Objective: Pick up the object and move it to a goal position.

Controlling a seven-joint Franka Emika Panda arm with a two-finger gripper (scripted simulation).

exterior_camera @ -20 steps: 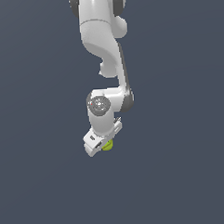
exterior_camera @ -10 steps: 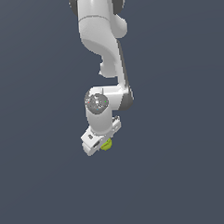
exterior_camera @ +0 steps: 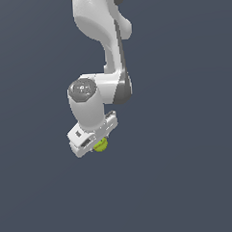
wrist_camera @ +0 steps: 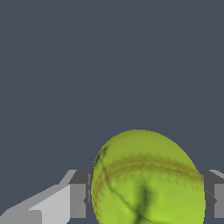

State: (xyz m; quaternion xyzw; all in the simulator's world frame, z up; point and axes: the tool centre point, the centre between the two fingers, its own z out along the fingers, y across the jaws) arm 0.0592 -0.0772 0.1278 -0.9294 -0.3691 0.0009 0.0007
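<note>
The object is a small yellow-green ball [exterior_camera: 100, 145] with darker curved seam lines, seen under the white arm's hand in the exterior view. My gripper [exterior_camera: 96, 144] is shut on it, and most of the ball is hidden behind the white hand. In the wrist view the ball [wrist_camera: 148, 180] fills the space between the two grey fingers [wrist_camera: 77, 200], one on each side and touching it. The gripper [wrist_camera: 148, 201] holds the ball above the plain dark grey ground.
Only the white arm [exterior_camera: 99, 37] reaching down from above and a uniform dark grey surface [exterior_camera: 189, 181] show around the gripper.
The arm has carried the held ball slightly toward the exterior view's left and a little higher. The grip on the ball is unchanged.
</note>
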